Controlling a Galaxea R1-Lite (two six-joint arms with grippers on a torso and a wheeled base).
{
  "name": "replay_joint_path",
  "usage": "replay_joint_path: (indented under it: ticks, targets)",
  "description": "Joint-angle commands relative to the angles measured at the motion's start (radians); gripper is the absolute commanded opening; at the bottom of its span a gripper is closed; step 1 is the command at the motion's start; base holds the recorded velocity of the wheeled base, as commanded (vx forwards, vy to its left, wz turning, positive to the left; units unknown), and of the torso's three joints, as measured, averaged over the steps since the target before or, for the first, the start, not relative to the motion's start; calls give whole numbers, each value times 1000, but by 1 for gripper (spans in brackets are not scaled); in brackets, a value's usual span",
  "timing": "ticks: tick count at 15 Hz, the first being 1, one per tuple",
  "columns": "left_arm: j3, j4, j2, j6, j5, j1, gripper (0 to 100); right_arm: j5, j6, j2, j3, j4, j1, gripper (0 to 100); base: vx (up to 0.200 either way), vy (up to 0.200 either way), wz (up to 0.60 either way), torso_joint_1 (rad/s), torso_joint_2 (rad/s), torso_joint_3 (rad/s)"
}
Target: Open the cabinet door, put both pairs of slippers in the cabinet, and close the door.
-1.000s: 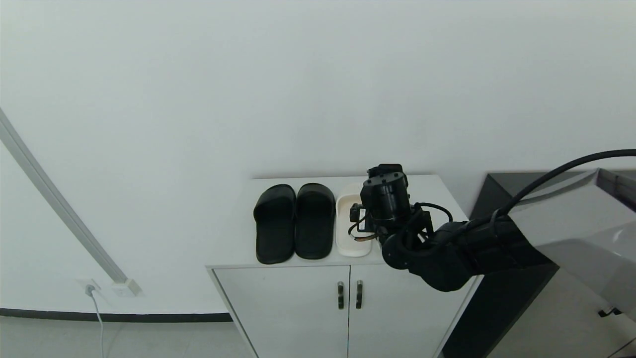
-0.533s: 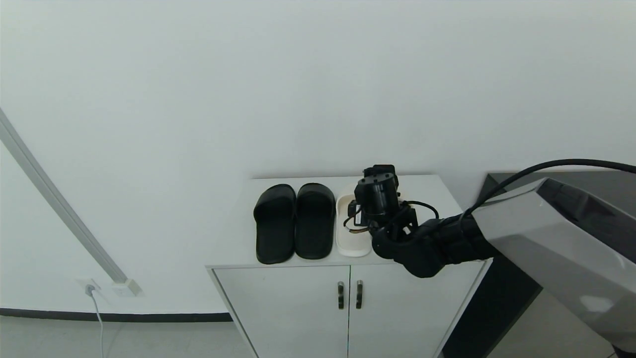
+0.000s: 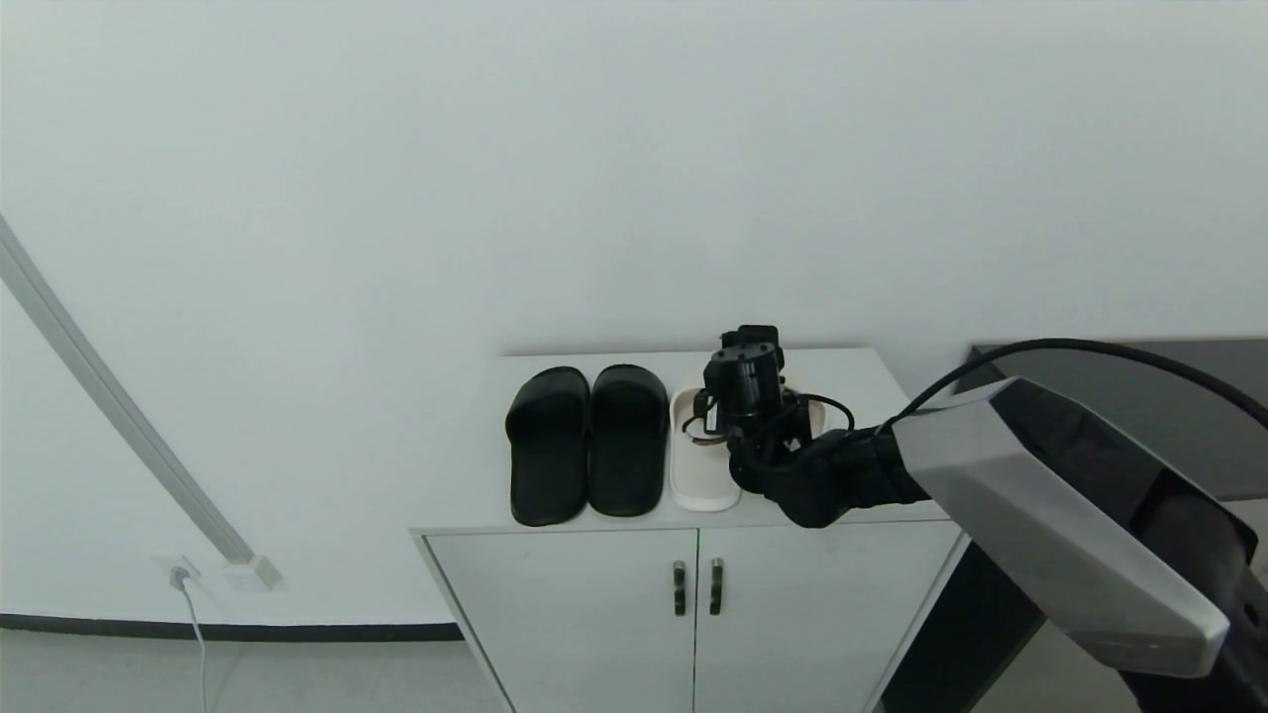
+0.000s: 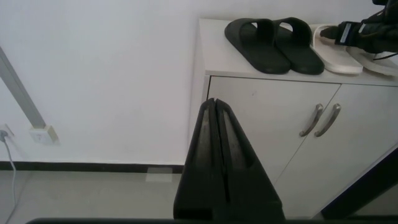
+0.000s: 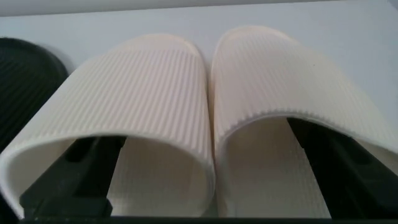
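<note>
A white cabinet (image 3: 565, 614) is set against a plain white wall (image 3: 634, 178), with both doors (image 3: 802, 624) closed. A socket (image 3: 178, 572) with a cable plugged in is seen low on the wall to the left. The black slippers (image 3: 584, 443) and white slippers (image 3: 699, 480) are laid side by side on the cabinet top. The right gripper (image 3: 745, 391) is held over the white pair, its fingers (image 5: 74, 171) spread apart, one tucked under each strap. The left gripper (image 4: 215, 106) is held low, well apart from the cabinet front, its fingers pressed together on nothing.
</note>
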Motion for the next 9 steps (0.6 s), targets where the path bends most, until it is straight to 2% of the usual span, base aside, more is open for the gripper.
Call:
replay_joint_path:
  ticks: [1,3,4,9]
  targets:
    - [0,0,2,-1,0,0,0,0,-4,31,-34,0,-7,100,0,0,0,0,0,0]
    - [0,0,2,-1,0,0,0,2,-7,43,-57,0,-9,100,0,0,0,0,0,0]
    - [0,0,2,-1,0,0,0,2,-7,46,-65,0,-10,0,0,0,0,0,0,0]
    - [0,0,2,-1,0,0,0,3,-19,44,-68,7,-9,0,0,0,0,0,0,0]
